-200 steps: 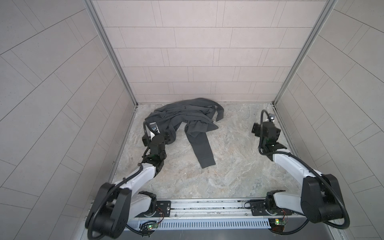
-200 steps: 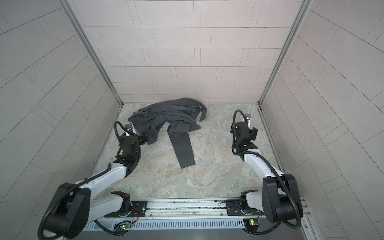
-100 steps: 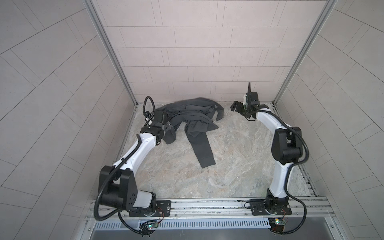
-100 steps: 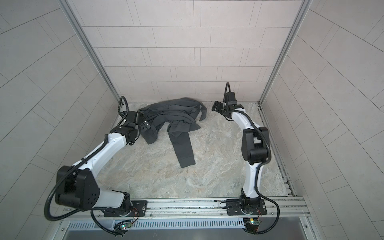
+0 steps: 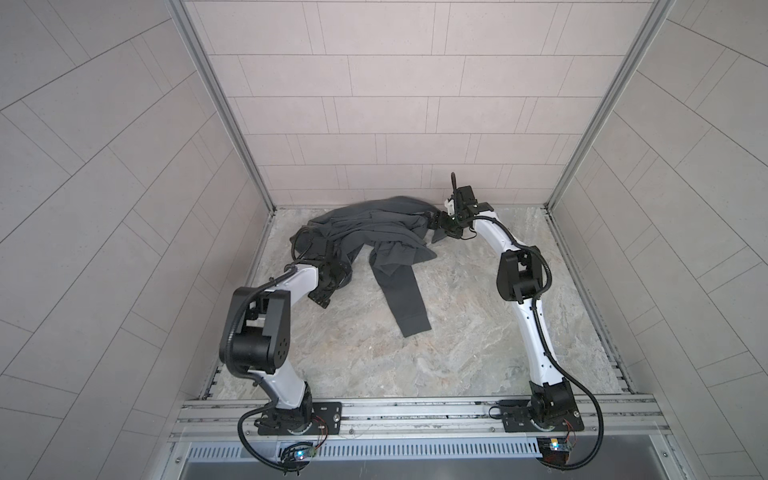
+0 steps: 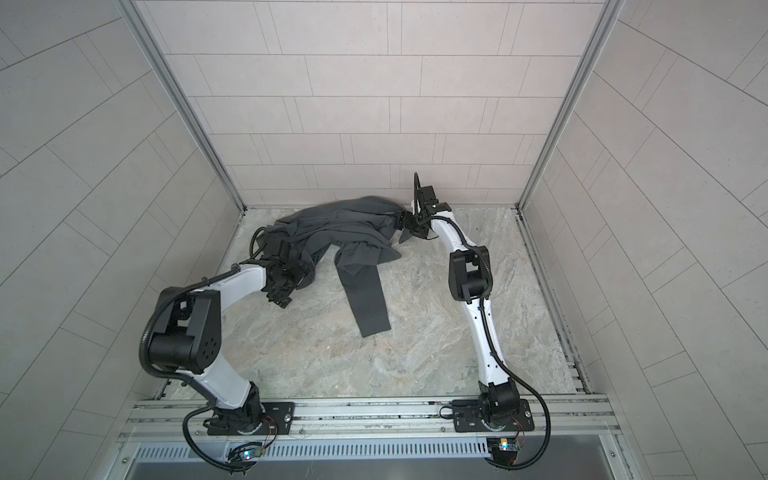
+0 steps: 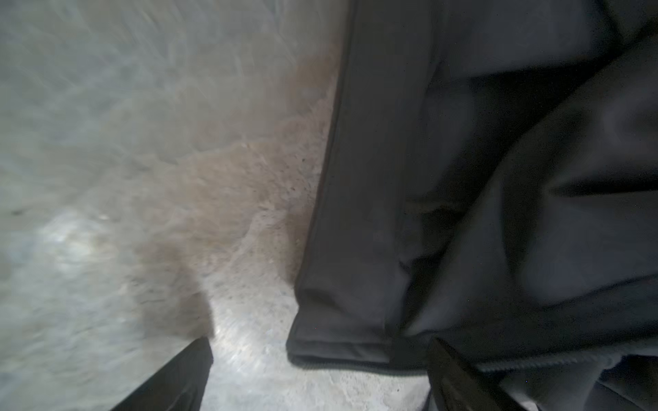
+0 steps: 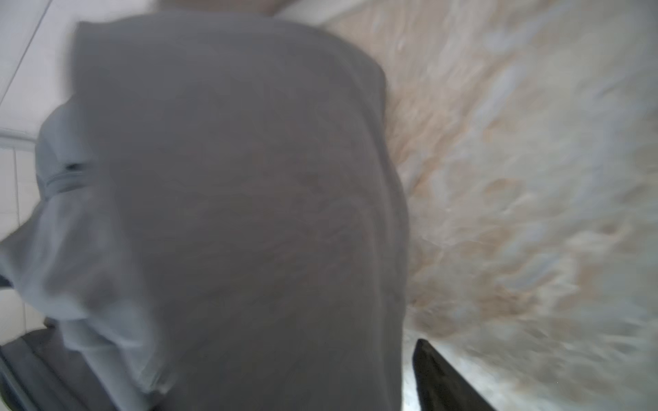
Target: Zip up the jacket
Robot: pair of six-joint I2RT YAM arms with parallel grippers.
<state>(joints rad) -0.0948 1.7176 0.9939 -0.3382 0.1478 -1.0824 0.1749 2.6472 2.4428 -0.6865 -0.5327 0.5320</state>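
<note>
Both top views: one beige-grey marbled stone-look table [image 5: 457,353], boxed in by pale tiled walls [image 5: 395,104] with aluminium corner posts [image 5: 224,104]. One dark charcoal-grey fabric jacket [image 5: 374,232] lies crumpled at the far middle of the table, with one sleeve [image 5: 405,299] trailing toward the front. There are two white-and-black arms [image 5: 536,345]; the left tool [image 5: 322,297] is at the jacket's left edge, and the right tool [image 5: 434,220] is at its far right edge, fabric drawn toward it. Left wrist view: two black fingers [image 7: 178,373] spread wide, released, with a jacket hem [image 7: 338,348] flat on the table between them. Right wrist view: blurred; grey cloth fills most of it and one black finger [image 8: 445,380] shows. Cannot tell if that tool is clenched on the cloth.
</note>
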